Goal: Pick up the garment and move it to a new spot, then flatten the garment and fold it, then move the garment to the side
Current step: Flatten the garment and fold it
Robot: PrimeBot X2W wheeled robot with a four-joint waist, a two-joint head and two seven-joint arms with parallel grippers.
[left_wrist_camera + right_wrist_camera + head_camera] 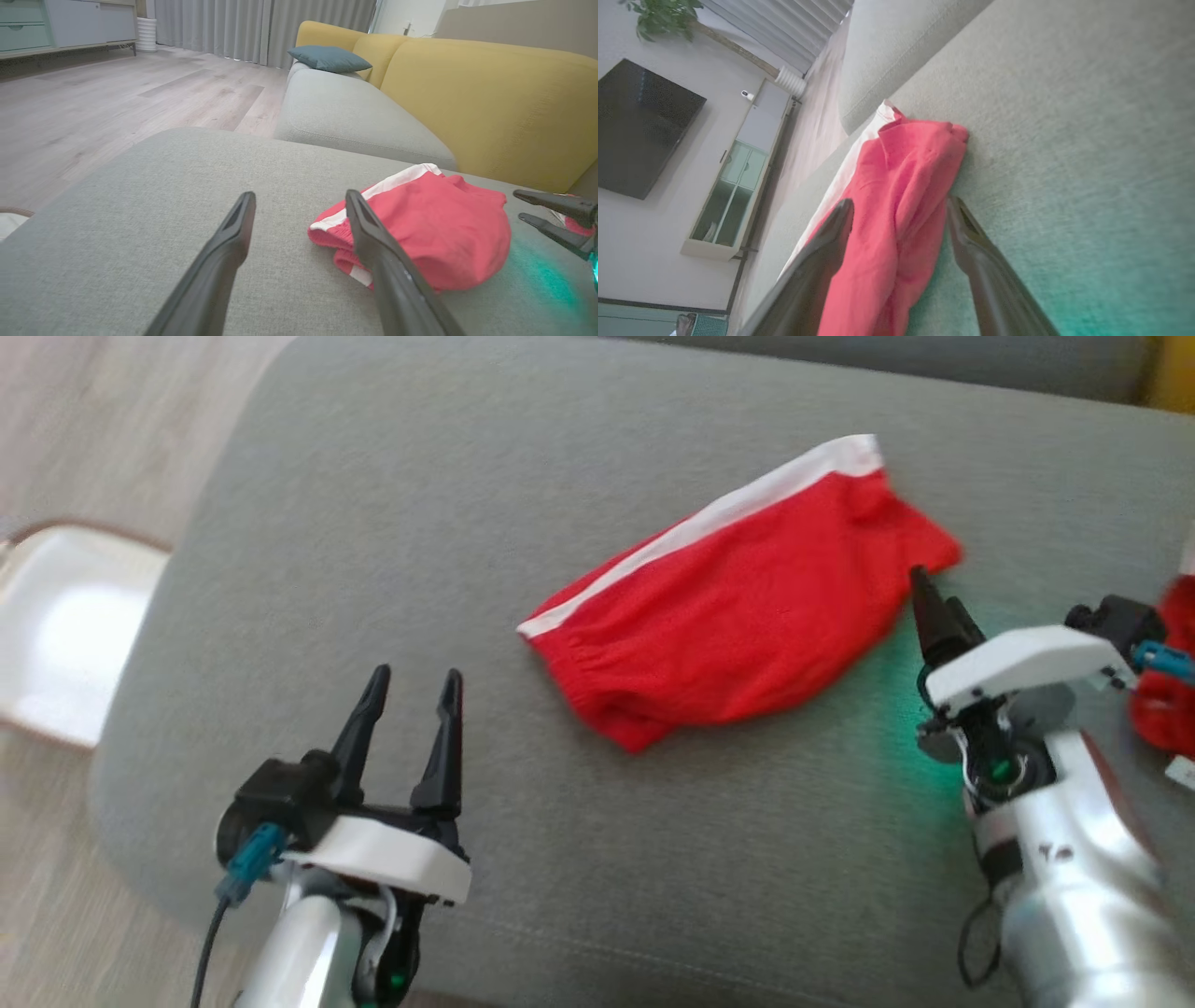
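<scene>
Two grippers: the left gripper [416,674] and the right gripper [936,590] both stand wide apart, holding nothing.
Shorts [738,607]: red with a white band, lying rumpled near the middle of the grey cushion [373,523].
Left side: the left gripper is over the cushion's near part, apart from the shorts.
Right side: the right gripper is turned sideways, tips just at the shorts' right edge.
Behind: yellow sofa back [490,102], blue pillow [329,58], wooden floor [93,107].

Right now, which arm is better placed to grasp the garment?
Right. The right pincer is open at the edge of the garment, fingers either side of the red cloth in the right wrist view. The left pincer, also open, is apart from it over the cushion.
</scene>
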